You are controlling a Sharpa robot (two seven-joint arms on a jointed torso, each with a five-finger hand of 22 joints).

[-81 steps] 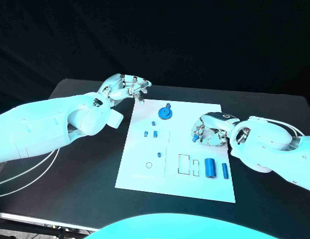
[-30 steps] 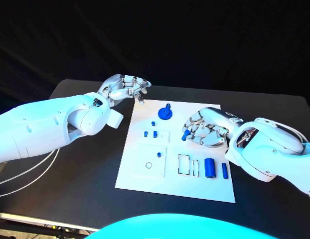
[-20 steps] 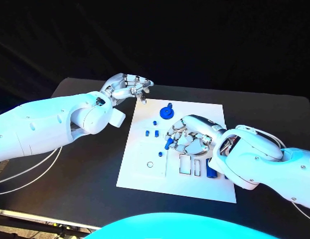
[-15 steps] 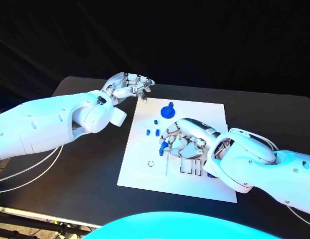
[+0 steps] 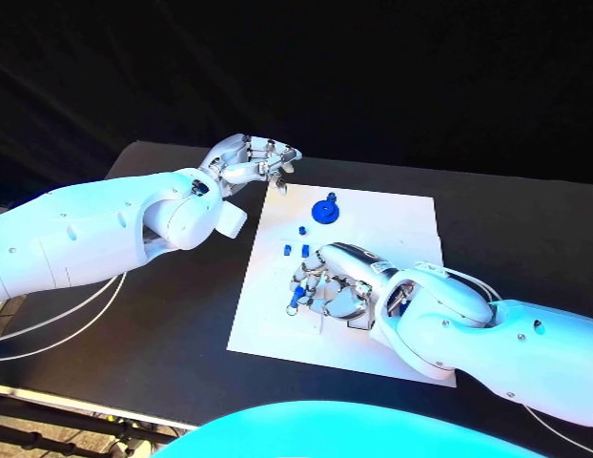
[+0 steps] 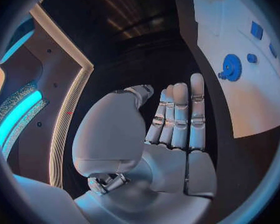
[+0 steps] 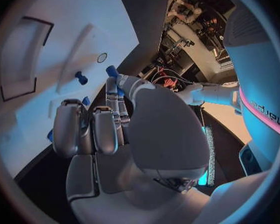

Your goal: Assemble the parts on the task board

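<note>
Head view: right robot hand (image 5: 331, 286) low over the white task board (image 5: 393, 215) on the black surface (image 5: 173, 315), pinching a small blue part (image 5: 296, 293). Blue gear (image 5: 325, 209) near the board's far edge. Left robot hand (image 5: 252, 160) beyond the board's far-left corner.

Left wrist view: fingers (image 6: 179, 115) straight, side by side, holding nothing.

Right wrist view: blue part (image 7: 112, 71) at fingertips, just above board.

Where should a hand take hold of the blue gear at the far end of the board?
Probably from above, pinching the raised hub at the centre of the blue gear. It lies flat on the task board, so its toothed rim offers little edge. The open left hand is nearest.
</note>
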